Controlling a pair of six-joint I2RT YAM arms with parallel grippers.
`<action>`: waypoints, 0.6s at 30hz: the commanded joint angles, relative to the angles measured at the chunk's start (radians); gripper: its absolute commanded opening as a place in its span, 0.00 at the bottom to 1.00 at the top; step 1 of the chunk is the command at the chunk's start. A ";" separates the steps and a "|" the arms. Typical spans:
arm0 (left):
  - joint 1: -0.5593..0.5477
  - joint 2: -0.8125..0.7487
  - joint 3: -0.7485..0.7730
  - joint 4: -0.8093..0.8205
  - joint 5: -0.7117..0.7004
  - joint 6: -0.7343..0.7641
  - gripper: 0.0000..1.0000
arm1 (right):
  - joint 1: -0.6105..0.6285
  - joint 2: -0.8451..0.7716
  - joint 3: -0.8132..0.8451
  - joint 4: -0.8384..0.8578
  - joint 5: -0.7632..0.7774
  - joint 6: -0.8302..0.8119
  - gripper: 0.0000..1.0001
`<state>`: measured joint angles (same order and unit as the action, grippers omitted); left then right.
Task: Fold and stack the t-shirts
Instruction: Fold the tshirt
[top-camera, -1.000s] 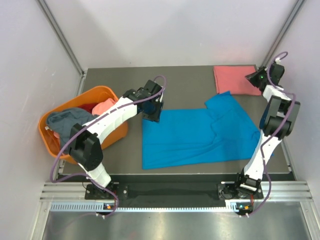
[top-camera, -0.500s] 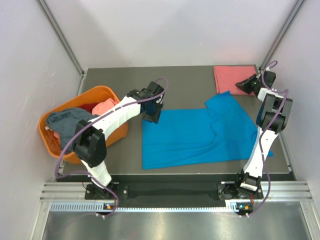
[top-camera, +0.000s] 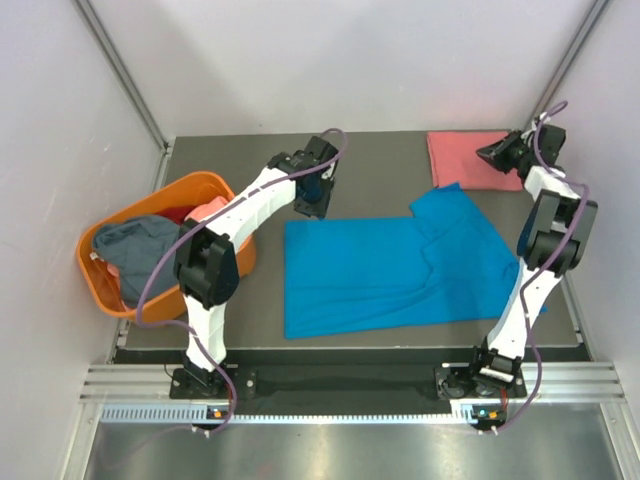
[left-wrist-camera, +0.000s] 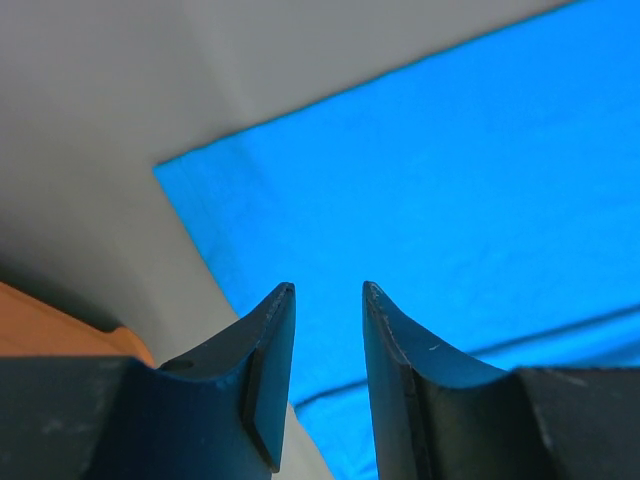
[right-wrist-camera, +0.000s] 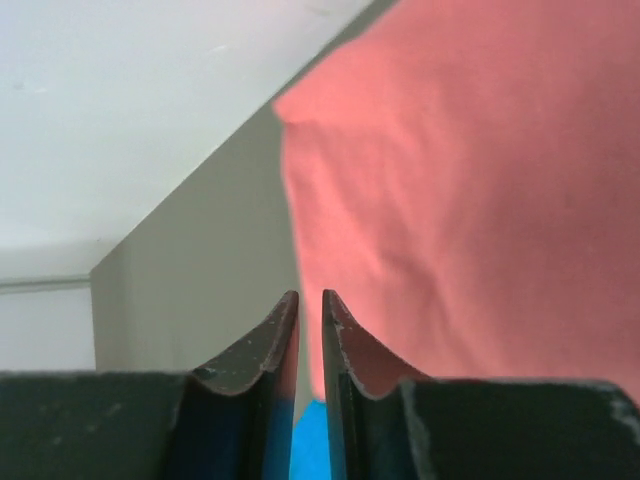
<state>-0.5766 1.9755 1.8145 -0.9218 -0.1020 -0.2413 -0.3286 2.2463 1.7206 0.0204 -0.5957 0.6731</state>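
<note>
A bright blue t-shirt (top-camera: 400, 270) lies spread flat in the middle of the table and fills the left wrist view (left-wrist-camera: 450, 180). A salmon-pink t-shirt (top-camera: 460, 160), folded into a rectangle, lies at the back right and shows in the right wrist view (right-wrist-camera: 480, 180). My left gripper (top-camera: 312, 200) hovers just behind the blue shirt's far left corner, open and empty (left-wrist-camera: 328, 290). My right gripper (top-camera: 494, 153) is over the pink shirt's right part, jaws nearly together with nothing between them (right-wrist-camera: 308, 296).
An orange plastic basket (top-camera: 212, 183) stands at the left and holds a grey-blue shirt (top-camera: 135, 240) and a salmon-pink one (top-camera: 208, 212). Its rim shows in the left wrist view (left-wrist-camera: 40, 325). White walls enclose the dark table (top-camera: 380, 160).
My left gripper has moved back off the blue shirt's far left corner. My right gripper dipped onto the pink shirt's right edge, then moved back a little.
</note>
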 joint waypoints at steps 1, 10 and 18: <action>0.029 0.049 0.051 -0.064 -0.021 0.014 0.38 | 0.011 -0.160 -0.056 -0.051 0.011 -0.073 0.20; 0.063 0.106 0.020 -0.058 -0.015 0.027 0.38 | 0.125 -0.278 -0.185 -0.286 0.324 -0.047 0.34; 0.073 0.077 -0.128 -0.008 0.019 0.005 0.36 | 0.209 -0.306 -0.268 -0.252 0.482 0.069 0.35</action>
<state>-0.5087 2.0895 1.7542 -0.9443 -0.0933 -0.2340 -0.1429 2.0140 1.4460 -0.2413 -0.2199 0.6903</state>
